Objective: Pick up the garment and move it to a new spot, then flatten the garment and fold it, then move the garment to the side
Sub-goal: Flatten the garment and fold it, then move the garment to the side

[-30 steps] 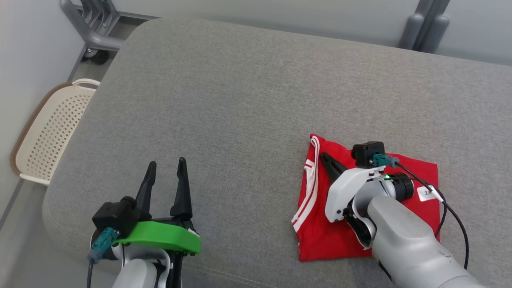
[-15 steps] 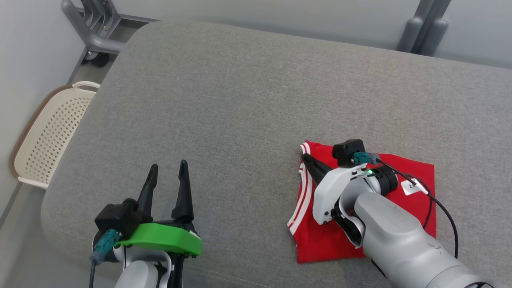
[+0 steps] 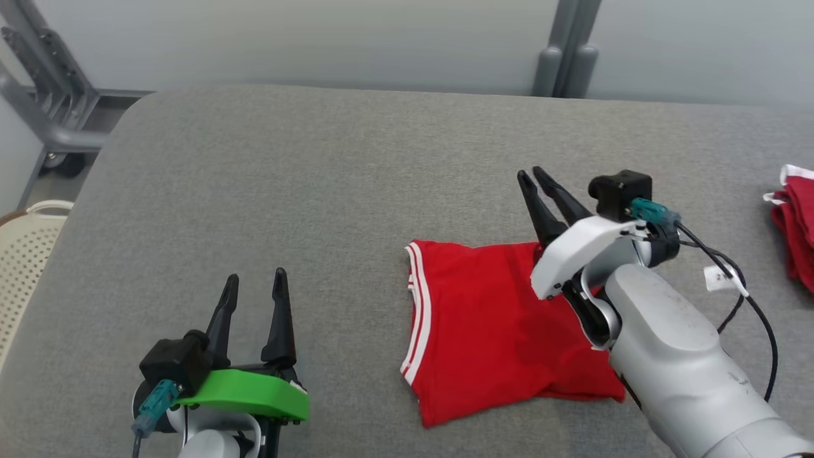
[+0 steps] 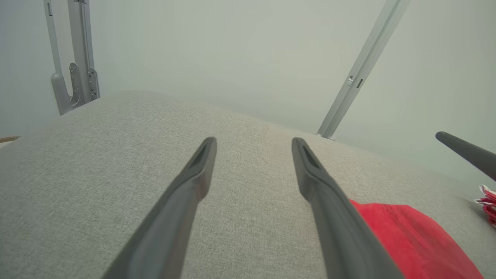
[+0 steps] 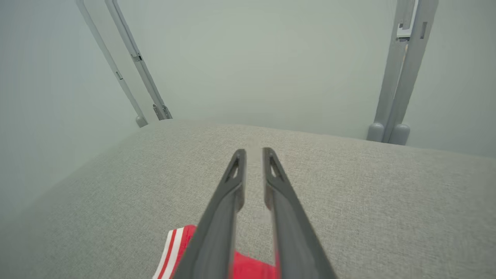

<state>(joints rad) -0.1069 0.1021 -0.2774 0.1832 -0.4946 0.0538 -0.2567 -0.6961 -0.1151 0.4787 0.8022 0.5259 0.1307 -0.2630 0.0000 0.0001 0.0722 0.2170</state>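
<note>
1. The left gripper (image 3: pixel 255 278) is at the near left, over the grey padded surface (image 3: pixel 318 178). Its two dark fingers point to the far side and stand spread, with bare fabric showing in the wide gap and nothing held. The left wrist view shows the same gap (image 4: pixel 254 141)
2. The red garment (image 3: pixel 483 324) lies folded on the surface, right of the left gripper and well apart from it. It is roughly flat, and its left edge carries white stripes. Its near edge is uneven, with a small ridge at the near right. In the left wrist view its corner (image 4: pixel 407 236) shows just right of the left gripper's right-hand finger
3. The pale right forearm crosses the garment's right part from the near right. A black cable (image 3: pixel 757 312) with a white tag (image 3: pixel 722 278) hangs at its right
4. The right gripper (image 3: pixel 530 172) points to the far side, with its tips past the garment's far edge. Its fingers are drawn almost together, leaving a thin slit that grasps nothing. The right wrist view has the tips (image 5: pixel 254 151) over bare grey and the garment (image 5: pixel 254 269) low beneath the finger roots. The left wrist view shows one finger (image 4: pixel 465 153) raised clear of the surface
5. A cream perforated basket (image 3: pixel 25 254) sits off the left edge of the surface
6. A second heap of red cloth (image 3: pixel 795 222) with white trim lies at the right edge
7. Grey metal frames stand at the far left (image 3: pixel 51 121) and far middle (image 3: pixel 566 63), against a pale wall
</note>
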